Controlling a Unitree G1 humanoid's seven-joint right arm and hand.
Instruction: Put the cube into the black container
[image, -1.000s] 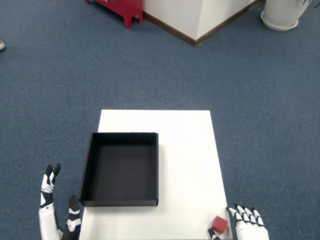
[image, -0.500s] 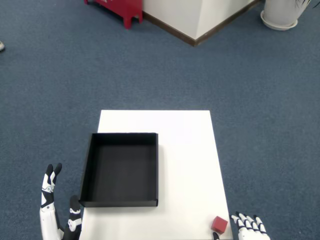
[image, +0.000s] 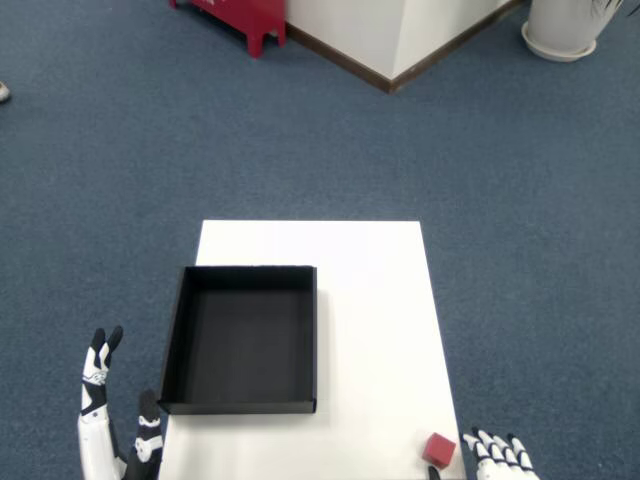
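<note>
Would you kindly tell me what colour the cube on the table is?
The cube is red, seen best in the head view.

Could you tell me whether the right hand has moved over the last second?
Yes. The right hand has slid toward the bottom edge of the view, back toward the robot, away from the black container.

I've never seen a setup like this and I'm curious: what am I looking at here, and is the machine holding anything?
This is a single picture from a camera on a humanoid robot's head, looking down. The white shapes at the bottom are its two hands: the left hand and the right hand, fingers spread. In front stands a white table on blue carpet. On it sit an empty black container and a small red cube just beside the right hand. The cube appears to rest on the table, not held.
</note>
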